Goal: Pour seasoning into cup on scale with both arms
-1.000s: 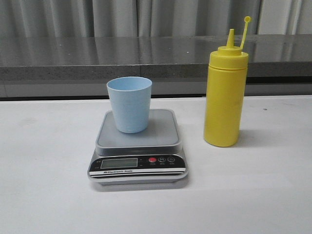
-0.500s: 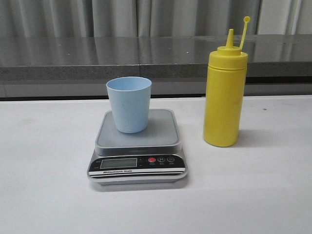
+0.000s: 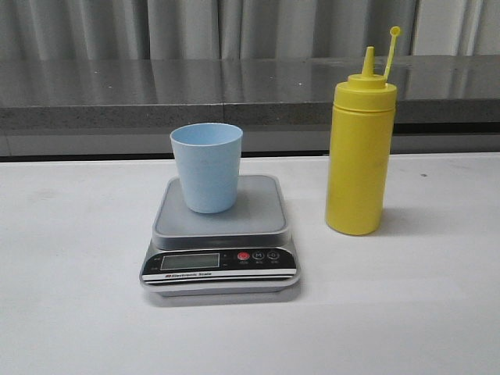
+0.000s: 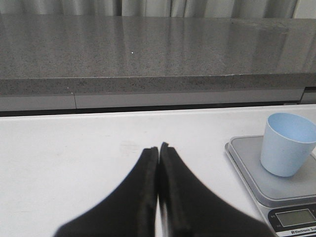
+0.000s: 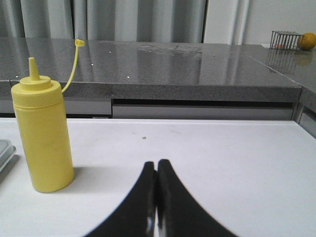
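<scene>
The light blue cup (image 3: pixel 206 166) stands upright on the grey platform of the scale (image 3: pixel 250 215) at mid-table. To its right the yellow seasoning bottle (image 3: pixel 359 152) stands upright on the table, nozzle bare and its tethered cap sticking up. Neither arm shows in the front view. My left gripper (image 4: pixel 158 147) is shut and empty over bare table, with the cup (image 4: pixel 286 150) and scale (image 4: pixel 256 168) off to one side. My right gripper (image 5: pixel 156 163) is also shut and empty, apart from the seasoning bottle (image 5: pixel 43 133).
A dark grey stone counter (image 3: pixel 234 90) runs behind the white table (image 3: pixel 78 297), with curtains beyond. In the right wrist view a wire rack (image 5: pixel 285 39) and an orange fruit (image 5: pixel 308 41) sit far off on the counter.
</scene>
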Robot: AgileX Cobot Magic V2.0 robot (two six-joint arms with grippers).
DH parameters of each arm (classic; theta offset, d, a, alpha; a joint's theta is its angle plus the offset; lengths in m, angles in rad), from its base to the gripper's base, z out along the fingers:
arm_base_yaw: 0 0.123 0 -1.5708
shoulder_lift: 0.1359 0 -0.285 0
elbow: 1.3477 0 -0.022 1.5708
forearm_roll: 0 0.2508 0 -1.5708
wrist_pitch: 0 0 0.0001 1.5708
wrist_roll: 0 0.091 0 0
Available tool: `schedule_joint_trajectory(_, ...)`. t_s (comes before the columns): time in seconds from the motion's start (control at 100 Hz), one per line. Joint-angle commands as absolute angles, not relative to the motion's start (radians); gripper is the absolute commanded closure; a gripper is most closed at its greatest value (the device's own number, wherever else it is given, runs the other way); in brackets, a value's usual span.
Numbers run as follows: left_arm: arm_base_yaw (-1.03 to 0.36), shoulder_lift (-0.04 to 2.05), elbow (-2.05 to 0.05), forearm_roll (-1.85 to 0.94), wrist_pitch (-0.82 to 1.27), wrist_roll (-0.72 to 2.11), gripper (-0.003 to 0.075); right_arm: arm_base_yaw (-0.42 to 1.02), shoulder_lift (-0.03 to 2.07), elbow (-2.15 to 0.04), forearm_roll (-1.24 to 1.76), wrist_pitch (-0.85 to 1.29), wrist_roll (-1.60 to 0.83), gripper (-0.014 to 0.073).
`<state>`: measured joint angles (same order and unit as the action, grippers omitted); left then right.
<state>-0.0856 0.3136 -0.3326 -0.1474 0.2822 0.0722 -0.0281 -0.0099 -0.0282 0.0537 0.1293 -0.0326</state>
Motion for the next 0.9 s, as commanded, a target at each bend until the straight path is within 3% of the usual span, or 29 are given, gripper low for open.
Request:
schedule_joint_trajectory(0.0,-0.084,0.321,-0.359,-0.149,0.210,0.073,0.0740,-0.037,-0.032,-0.042,0.018,0.061,0.000,0.0659)
schedule_joint_trajectory(0.89,-0.084,0.321,-0.359,-0.149,0.210,0.073,0.0740,-0.037,-0.032,0.007,-0.012,0.061,0.075,0.0659)
